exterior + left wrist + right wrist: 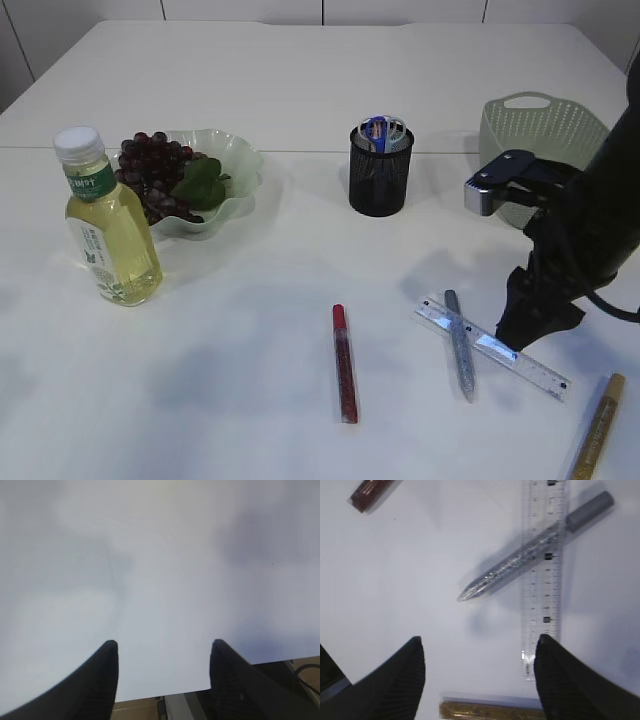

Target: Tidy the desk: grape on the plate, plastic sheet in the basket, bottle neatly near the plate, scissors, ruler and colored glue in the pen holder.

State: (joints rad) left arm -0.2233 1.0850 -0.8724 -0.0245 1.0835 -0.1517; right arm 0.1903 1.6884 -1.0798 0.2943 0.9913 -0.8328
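Note:
The grapes (150,165) lie on the pale green plate (240,160) at the left. The yellow bottle (108,230) stands upright in front of the plate. The scissors (378,128) stand in the black mesh pen holder (380,175). The clear ruler (495,348) lies under the silver glue pen (460,345). A red glue pen (344,362) and a gold one (598,428) lie on the table. My right gripper (532,325) (479,645) is open and empty, low above the ruler (542,580), silver glue (520,560) and gold glue (490,711). My left gripper (164,645) is open over bare table. No plastic sheet shows.
The green basket (545,125) stands at the back right, behind my right arm. The red glue shows at the top left corner of the right wrist view (370,492). The table's edge (165,692) lies just under my left jaws.

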